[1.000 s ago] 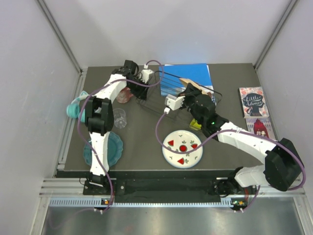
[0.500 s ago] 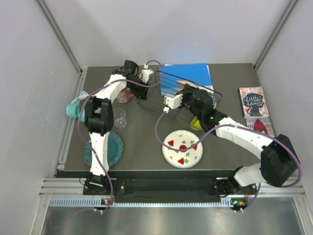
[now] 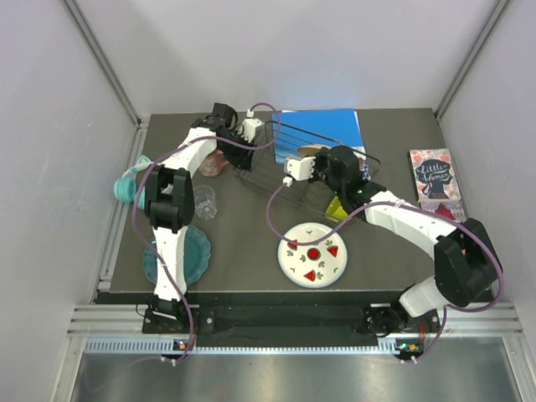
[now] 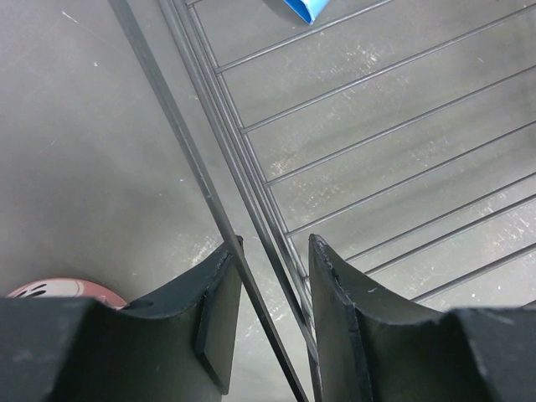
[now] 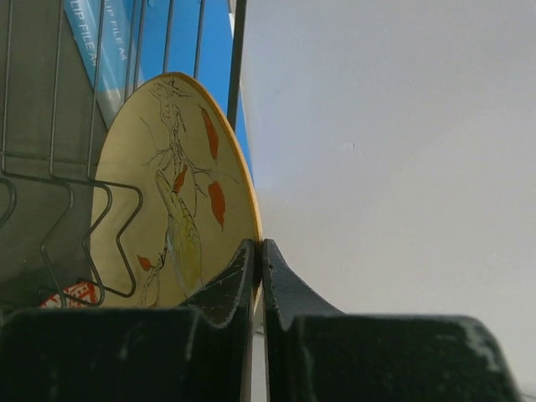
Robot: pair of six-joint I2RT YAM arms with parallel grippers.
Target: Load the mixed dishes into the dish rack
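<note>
The black wire dish rack (image 3: 276, 172) stands at the back middle. My left gripper (image 3: 256, 136) is at its left edge, jaws closed down on the rim wire (image 4: 251, 276) that runs between them. My right gripper (image 3: 322, 159) is shut on the rim of the peach bird-pattern plate (image 5: 167, 193), held upright among the rack's tines (image 5: 50, 180). The watermelon plate (image 3: 312, 254) lies in front. The teal plate (image 3: 176, 255), clear cup (image 3: 205, 201) and pink mug (image 3: 211, 163) are on the left. The yellow-green bowl (image 3: 335, 209) is mostly hidden under my right arm.
A blue book (image 3: 322, 126) lies behind and under the rack. Teal headphones (image 3: 130, 186) sit at the left edge. Two small books (image 3: 431, 176) lie at the right. Grey walls close in the table.
My right gripper has carried the peach plate back and to the left, deeper into the rack. The left arm has not moved.
</note>
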